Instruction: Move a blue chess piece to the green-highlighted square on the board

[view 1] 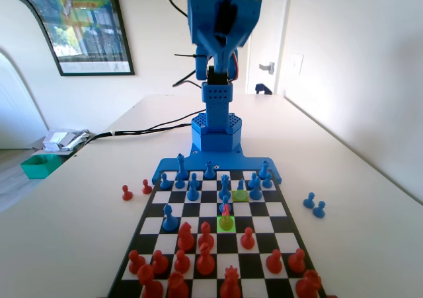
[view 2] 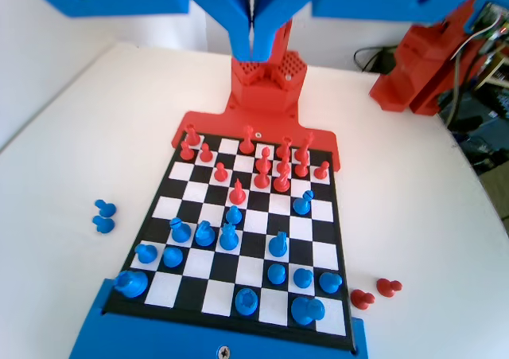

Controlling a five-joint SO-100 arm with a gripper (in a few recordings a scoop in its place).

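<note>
Gripper: the gripper (view 2: 253, 37) hangs from the top edge of the wrist view, high above the far end of the board (view 2: 340, 239); its jaws are pressed together with only a thin seam between them, and they hold nothing.
Arm: in the fixed view the blue arm (view 1: 221, 20) rises from its base at the far end of the board, folded high above it.
Green-highlighted square: the green-highlighted square (view 1: 227, 223) lies near the middle of the board in the fixed view; a red piece with a pointed top stands on it.
Yellow-green square: a duller yellow-green square (view 1: 240, 195) lies one column to the right and two rows farther, with a blue chess piece (view 1: 240, 185) at its far edge.
Off the board: two blue pawns (view 1: 314, 205) rest on the surface right of the board in the fixed view; two red pawns (view 1: 136, 190) rest on the left.
Board: blue pieces crowd the far rows; red pieces crowd the near rows.
</note>
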